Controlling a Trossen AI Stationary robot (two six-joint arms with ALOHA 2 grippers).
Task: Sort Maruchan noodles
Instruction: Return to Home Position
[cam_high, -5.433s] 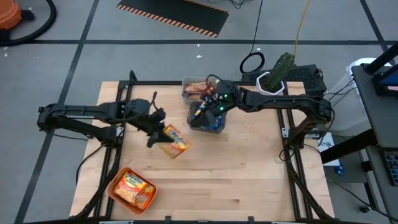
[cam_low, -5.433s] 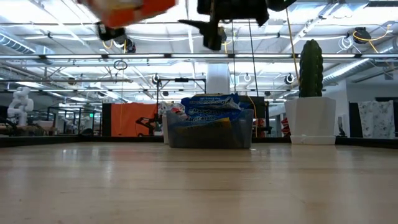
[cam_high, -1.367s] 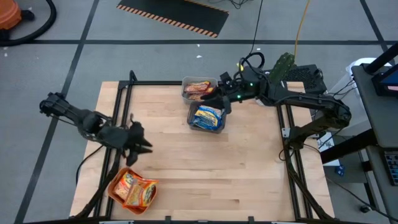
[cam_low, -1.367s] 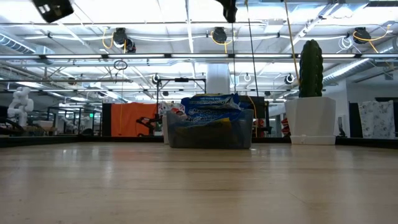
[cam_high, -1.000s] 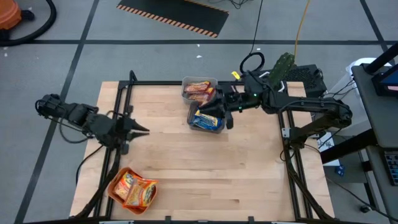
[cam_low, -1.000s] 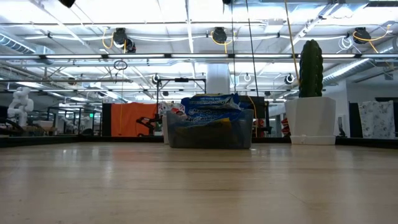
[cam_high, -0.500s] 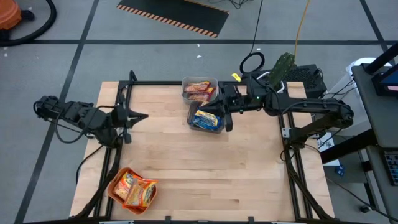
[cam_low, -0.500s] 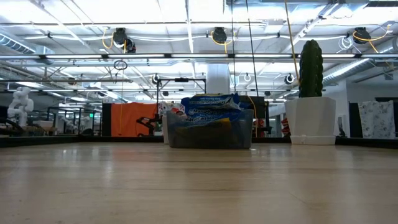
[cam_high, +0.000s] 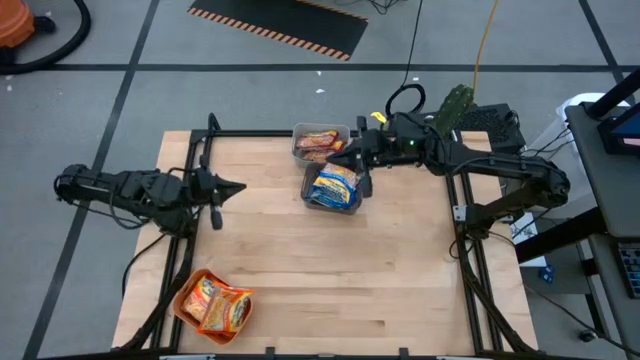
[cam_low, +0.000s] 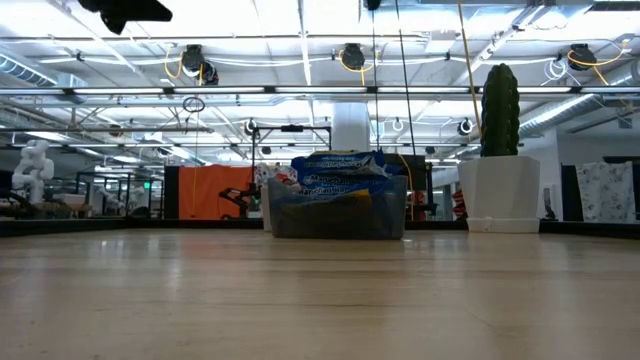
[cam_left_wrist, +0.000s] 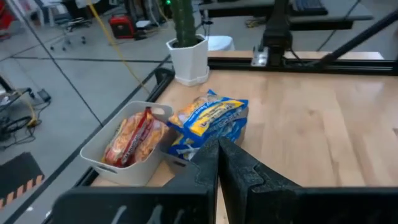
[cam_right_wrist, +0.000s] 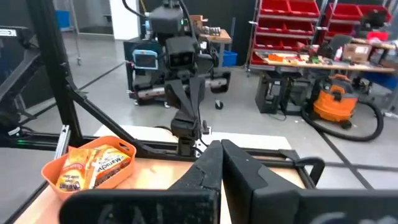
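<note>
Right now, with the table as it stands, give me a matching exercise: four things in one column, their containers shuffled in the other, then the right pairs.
Things
1. orange-yellow noodle packets
2. blue noodle packets
3. reddish noodle packets
4. cactus

Containers
A. white pot
B. pale grey bin
C. orange bin
D. dark bin

Pairs: 1-C; 2-D; 3-B; 4-A.
</note>
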